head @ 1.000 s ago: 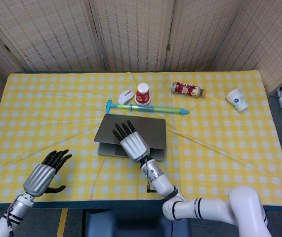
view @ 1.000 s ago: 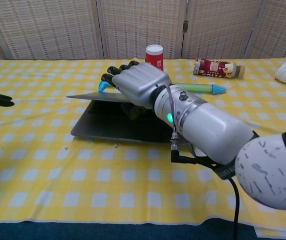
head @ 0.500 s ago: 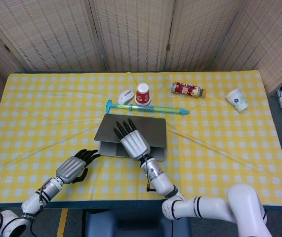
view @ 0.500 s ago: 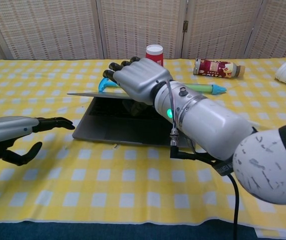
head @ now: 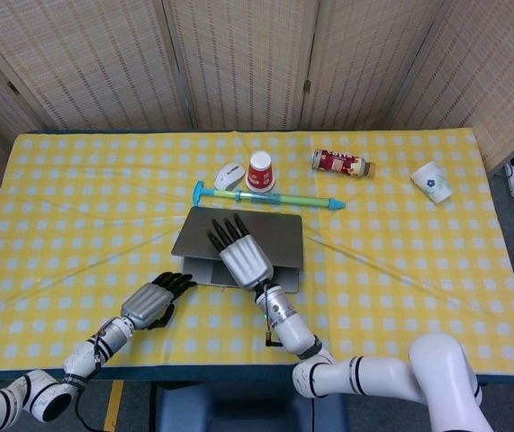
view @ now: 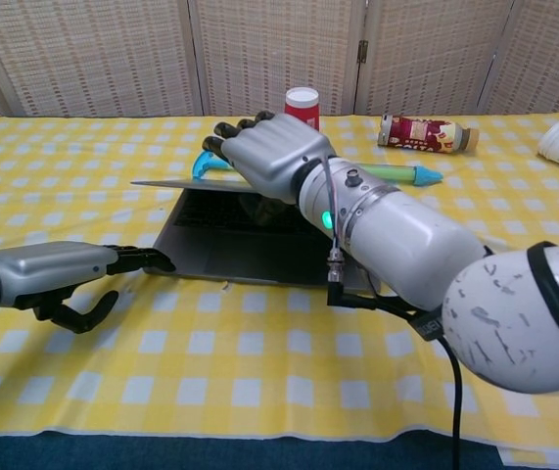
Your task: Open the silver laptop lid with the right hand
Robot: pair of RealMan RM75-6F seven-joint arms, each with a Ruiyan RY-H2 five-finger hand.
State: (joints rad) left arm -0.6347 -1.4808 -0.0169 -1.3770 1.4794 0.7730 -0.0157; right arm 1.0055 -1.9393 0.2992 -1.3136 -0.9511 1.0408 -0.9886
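Lifting: partly done, judging by the gap between lid and base in the chest view.
Table (head: pixel 437 297): yellow checked cloth, flat, carrying everything else.
Laptop (head: pixel 279 236): near the middle of the table, just in front of the blue-green toy water pump; silver, thin, rigid.
Lid (view: pixel 176 183): raised a little off the base (view: pixel 250 257), roughly level, keyboard showing underneath.
Handling, as a judgement: stiff metal shell, smooth and likely slippery; hinge at the far edge resists; light base may rise or slide with the lid.
Best hold, as a judgement: middle of the lid's front edge, fingers under it, lifting evenly to avoid twisting the screen.
Right hand (view: pixel 264 157): lying over the lid's top, fingers stretched toward the far edge; thumb hidden, so any grip under the edge cannot be told.
Left hand (view: pixel 59 276): holding nothing, fingers loosely curled, fingertips at the base's front left corner; contact unclear.
Small things behind: mouse (head: pixel 229 174), red cup (head: pixel 260 170), bottle (head: pixel 341 163), white cup (head: pixel 431 182).
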